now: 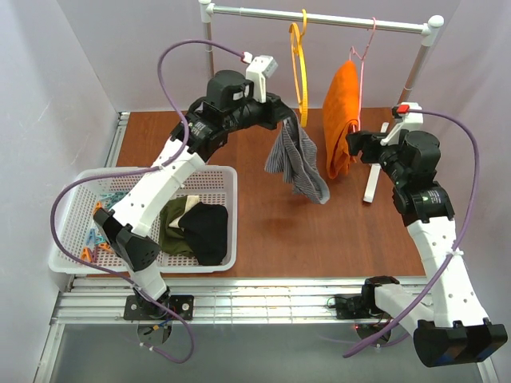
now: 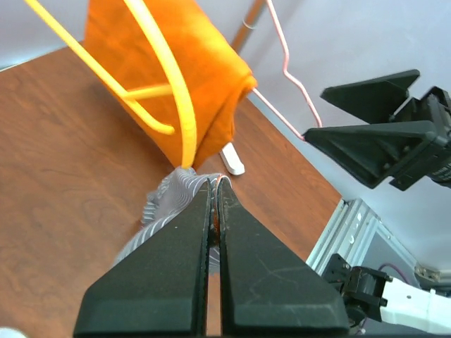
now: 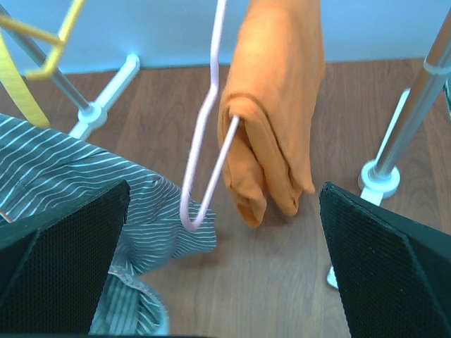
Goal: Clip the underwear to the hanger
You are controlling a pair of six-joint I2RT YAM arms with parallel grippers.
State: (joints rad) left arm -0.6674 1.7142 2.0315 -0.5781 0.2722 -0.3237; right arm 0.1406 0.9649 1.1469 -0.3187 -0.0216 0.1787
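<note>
Left gripper (image 2: 217, 186) clamped on underwear (image 2: 165, 203) just below hanger (image 2: 184, 120), orange cloth (image 2: 211, 77) beyond fingers (image 2: 155, 282), right gripper (image 3: 224, 190) wide open, pinch point hidden.

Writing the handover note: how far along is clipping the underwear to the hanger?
Done: the underwear hangs pinched in the shut left tool, beside the lower end of the yellow hanger. In hand: holding it there. Left: no clip on it yet; the open right tool is empty, and clips lie in the basket.

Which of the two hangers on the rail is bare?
The yellow-orange plastic hanger, with nothing draped over it; the thin pink wire hanger beside it carries a folded orange cloth.
</note>
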